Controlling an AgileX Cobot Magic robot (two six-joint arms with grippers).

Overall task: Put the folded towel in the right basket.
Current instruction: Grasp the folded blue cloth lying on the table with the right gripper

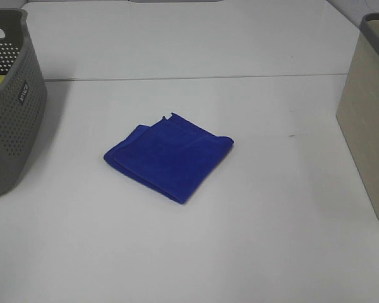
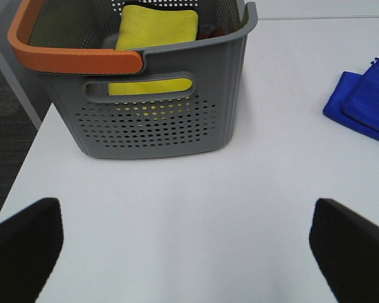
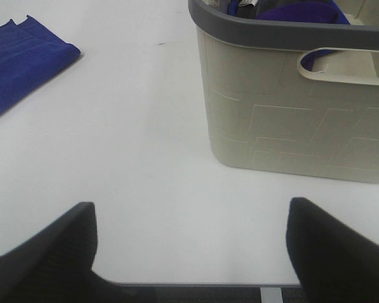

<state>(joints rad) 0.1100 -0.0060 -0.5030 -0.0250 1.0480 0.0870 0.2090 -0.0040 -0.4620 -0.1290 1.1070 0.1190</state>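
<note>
The folded blue towel (image 1: 169, 155) lies flat on the white table near its middle. It also shows in the left wrist view (image 2: 363, 101) and in the right wrist view (image 3: 22, 60). The right basket (image 1: 369, 113) is beige with a dark grey rim and stands at the table's right edge; the right wrist view shows it (image 3: 290, 120) holding dark blue cloth. Neither arm appears in the exterior high view. My left gripper (image 2: 186, 252) is open and empty above the table's left part. My right gripper (image 3: 192, 252) is open and empty near the table's front edge.
A grey perforated basket (image 1: 12, 107) with an orange handle (image 2: 72, 58) stands at the left and holds a yellow cloth (image 2: 156, 28). The white table (image 1: 252, 240) has a seam across its back.
</note>
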